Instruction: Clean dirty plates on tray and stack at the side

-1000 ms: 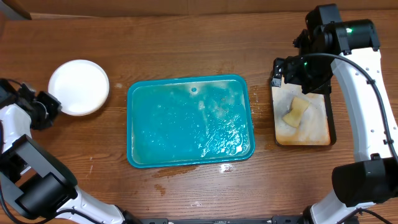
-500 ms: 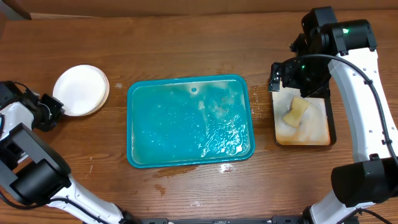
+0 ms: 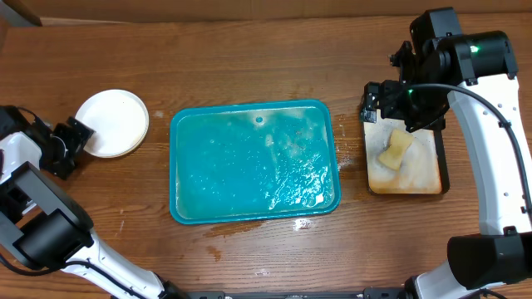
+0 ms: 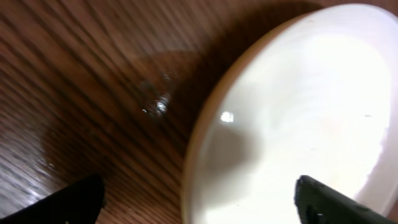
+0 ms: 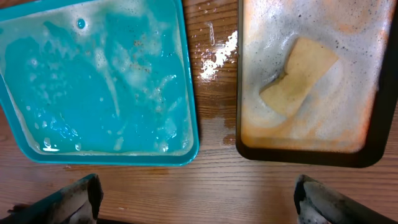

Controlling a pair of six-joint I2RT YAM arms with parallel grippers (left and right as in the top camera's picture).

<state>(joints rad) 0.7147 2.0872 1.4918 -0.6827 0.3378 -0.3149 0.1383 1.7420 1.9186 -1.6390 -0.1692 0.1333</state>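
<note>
The small round plates (image 3: 112, 123) sit in a stack on the wood left of the tray, a clean-looking white one on top. My left gripper (image 3: 73, 143) is open at the stack's left rim. In the left wrist view the top plate (image 4: 298, 112) fills the right half, and its rim runs between my left gripper's (image 4: 199, 208) spread fingers (image 4: 339, 202) without being pinched. The teal tray (image 3: 253, 162) is wet and soapy and holds no plate. My right gripper (image 3: 391, 104) hangs open with nothing in it above the table, between the teal tray (image 5: 93, 81) and the narrow tray.
A black-rimmed, rust-stained narrow tray (image 3: 440, 166) lies at the right with a yellow sponge (image 3: 396, 150) in foam. In the right wrist view the sponge (image 5: 298, 74) lies in that narrow tray (image 5: 311, 152). Water spots mark the wood by the teal tray's near edge (image 3: 301, 223).
My left gripper has opened and let go of the white plate, which has settled lower onto the stack. The right arm has shifted only slightly.
</note>
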